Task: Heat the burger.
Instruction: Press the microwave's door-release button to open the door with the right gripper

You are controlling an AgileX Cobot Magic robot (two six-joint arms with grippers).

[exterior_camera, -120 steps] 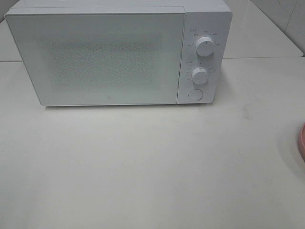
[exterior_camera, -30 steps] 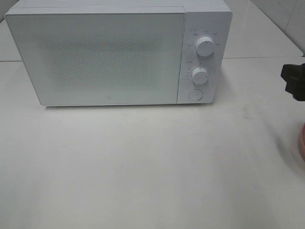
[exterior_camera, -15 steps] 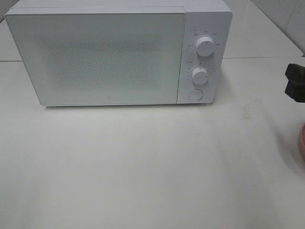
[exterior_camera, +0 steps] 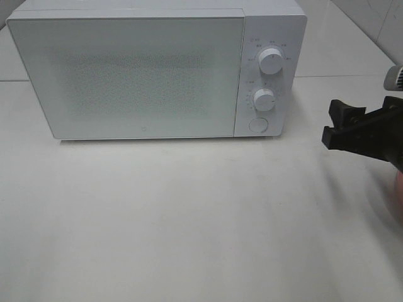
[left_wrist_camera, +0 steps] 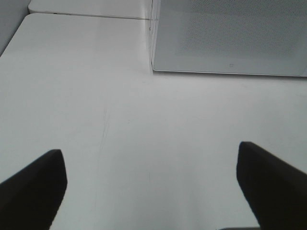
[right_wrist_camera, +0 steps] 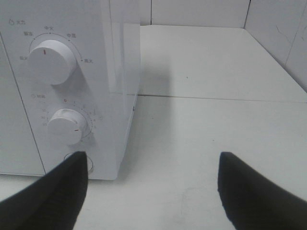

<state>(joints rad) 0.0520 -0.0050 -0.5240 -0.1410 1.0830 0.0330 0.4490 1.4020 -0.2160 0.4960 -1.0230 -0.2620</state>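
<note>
microwave [exterior_camera: 145, 72] closed; right hand [exterior_camera: 335, 121] spread wide, empty, near it.

Bright, flat light from above washes the glossy white tabletop [exterior_camera: 189, 226], soft glare smeared across it. The boxy white microwave oven [exterior_camera: 145, 75] throws just a thin, faint shadow at its base. In the wrist views, black fingers [left_wrist_camera: 33, 187] loom blurred, out of focus.

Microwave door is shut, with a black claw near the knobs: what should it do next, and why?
Probably bring the right gripper to the round button below the knobs and press it, likely releasing the door. The door is shut, the gripper open, empty and clear of the microwave; no burger shows.
</note>
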